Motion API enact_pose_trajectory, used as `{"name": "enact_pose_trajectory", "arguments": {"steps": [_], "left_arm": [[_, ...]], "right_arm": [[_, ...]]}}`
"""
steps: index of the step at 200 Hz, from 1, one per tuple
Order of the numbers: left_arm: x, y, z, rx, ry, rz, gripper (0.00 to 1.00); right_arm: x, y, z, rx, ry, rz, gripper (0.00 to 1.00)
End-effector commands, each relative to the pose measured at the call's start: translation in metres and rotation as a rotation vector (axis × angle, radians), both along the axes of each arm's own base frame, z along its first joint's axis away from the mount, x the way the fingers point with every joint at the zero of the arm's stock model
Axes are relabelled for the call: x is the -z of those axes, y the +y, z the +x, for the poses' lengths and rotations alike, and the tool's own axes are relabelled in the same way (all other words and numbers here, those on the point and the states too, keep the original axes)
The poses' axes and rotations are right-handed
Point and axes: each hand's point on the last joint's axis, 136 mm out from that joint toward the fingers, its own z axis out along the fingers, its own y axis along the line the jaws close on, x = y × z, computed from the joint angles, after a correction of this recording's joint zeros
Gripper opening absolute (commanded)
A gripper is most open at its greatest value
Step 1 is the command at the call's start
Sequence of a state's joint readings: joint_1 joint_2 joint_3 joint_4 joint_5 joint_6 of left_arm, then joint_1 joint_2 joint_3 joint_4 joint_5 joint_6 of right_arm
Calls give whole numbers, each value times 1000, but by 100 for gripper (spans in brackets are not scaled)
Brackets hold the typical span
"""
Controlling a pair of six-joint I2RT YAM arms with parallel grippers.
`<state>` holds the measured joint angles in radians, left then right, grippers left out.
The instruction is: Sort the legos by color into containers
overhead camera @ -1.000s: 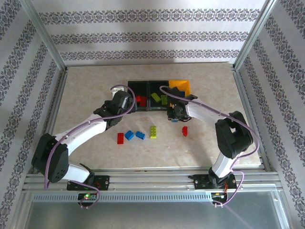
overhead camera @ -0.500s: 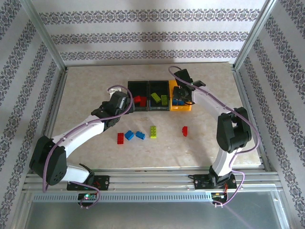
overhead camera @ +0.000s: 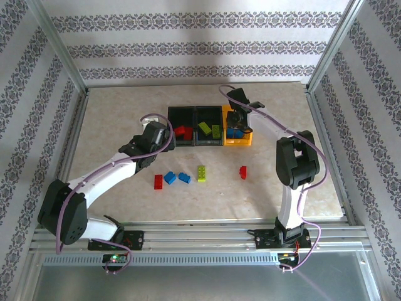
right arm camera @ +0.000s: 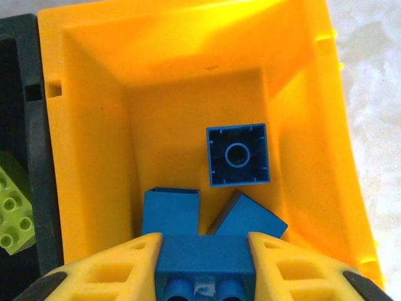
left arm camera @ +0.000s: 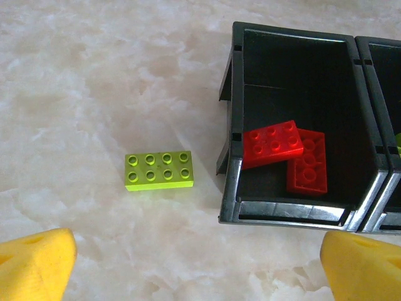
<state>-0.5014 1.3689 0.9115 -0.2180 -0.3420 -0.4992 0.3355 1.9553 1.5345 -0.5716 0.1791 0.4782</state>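
Left pincer (left arm camera: 199, 266) spread fully, empty, poised well above the pale marbled table (left arm camera: 94, 75). Ahead of it a lime green studded plastic brick (left arm camera: 158, 170) lies flat, near but clear of the outer wall of the left black plastic bin (left arm camera: 229, 125), which holds two red studded bricks (left arm camera: 273, 143), one overlapping the other. Middle black bin (overhead camera: 209, 143) holds lime pieces (overhead camera: 205, 128). Five loose bricks (overhead camera: 202, 173) wait on the table nearer the arm bases: red, two blue, lime, red. Right pincer (right arm camera: 203, 266) hangs over the yellow-orange plastic bin (right arm camera: 94, 125), narrow, pads against both sides of a blue studded brick (right arm camera: 203, 254); how firm the hold is, cannot tell. Three blue bricks (right arm camera: 238, 155) lie beneath. Likely hazards: on release the brick may cling to one pad, or glance off the pile below and hop the rim. On the left, wide fingers reaching for the lime brick could strike the bin wall and shove the row of bins.
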Motion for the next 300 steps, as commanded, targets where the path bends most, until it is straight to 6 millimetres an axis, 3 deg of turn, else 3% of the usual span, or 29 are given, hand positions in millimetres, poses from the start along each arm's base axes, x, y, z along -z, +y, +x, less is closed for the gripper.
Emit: {"name": "enact_pose_trajectory", "arguments": {"steps": [1, 37, 90, 155, 234, 300], "left_arm": [[-1, 8, -3, -17, 5, -6, 100], [1, 8, -2, -17, 8, -6, 100], [1, 9, -1, -22, 7, -12, 100], [12, 11, 4, -38, 40, -66, 99], [34, 39, 4, -119, 93, -205, 100], [42, 62, -4, -184, 108, -240, 100]], "right_arm": [[-2, -8, 9, 23, -15, -21, 39], [0, -10, 10, 25, -12, -18, 50], [-12, -7, 1, 18, -24, 7, 51], [-31, 6, -45, 16, -46, 28, 53], [-27, 57, -131, -40, -14, 22, 58], [4, 125, -172, -148, 103, 78, 59]]}}
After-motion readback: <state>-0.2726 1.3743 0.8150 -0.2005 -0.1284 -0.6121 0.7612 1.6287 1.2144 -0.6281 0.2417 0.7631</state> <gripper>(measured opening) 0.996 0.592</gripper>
